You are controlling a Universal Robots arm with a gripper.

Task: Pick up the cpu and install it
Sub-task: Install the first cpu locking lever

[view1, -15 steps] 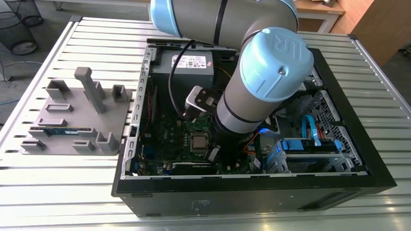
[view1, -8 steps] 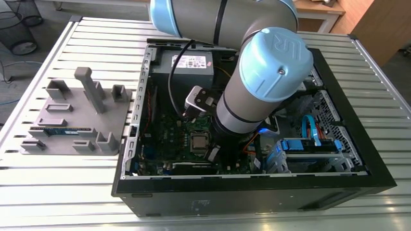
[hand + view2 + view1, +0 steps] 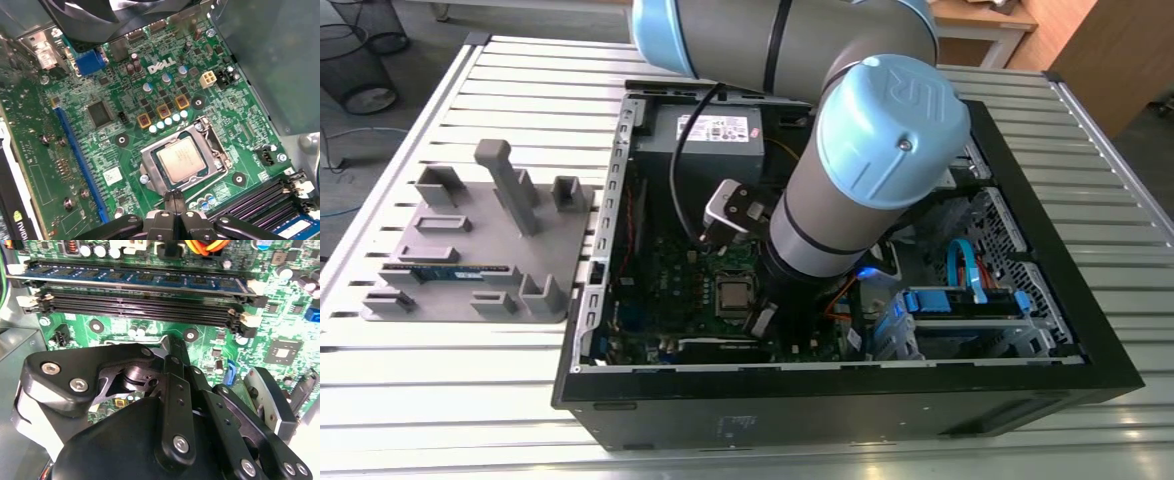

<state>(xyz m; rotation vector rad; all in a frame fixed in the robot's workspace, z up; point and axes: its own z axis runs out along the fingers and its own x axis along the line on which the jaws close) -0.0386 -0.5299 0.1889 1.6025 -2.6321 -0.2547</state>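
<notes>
The cpu [image 3: 181,159], a small square chip with a silver-grey top, lies flat in its metal-framed socket [image 3: 150,170] on the green motherboard. In the exterior view the cpu [image 3: 734,293] sits in the middle of the open computer case, just to the exterior view's left of my arm's wrist. My gripper [image 3: 173,200] hovers just beside the socket's edge near the memory slots. Its two black fingers are pressed together with nothing visible between them. The second wrist view shows the gripper [image 3: 174,347] from behind its black linkages, tips pointing at the board.
The arm [image 3: 854,180] reaches down into the black case [image 3: 1107,360]. Memory slots [image 3: 140,305] with one blue stick [image 3: 135,277] lie close to the fingers. A fan [image 3: 100,15] and a metal box wall [image 3: 270,60] rise nearby. A grey fixture plate [image 3: 400,240] holds a memory stick [image 3: 454,271].
</notes>
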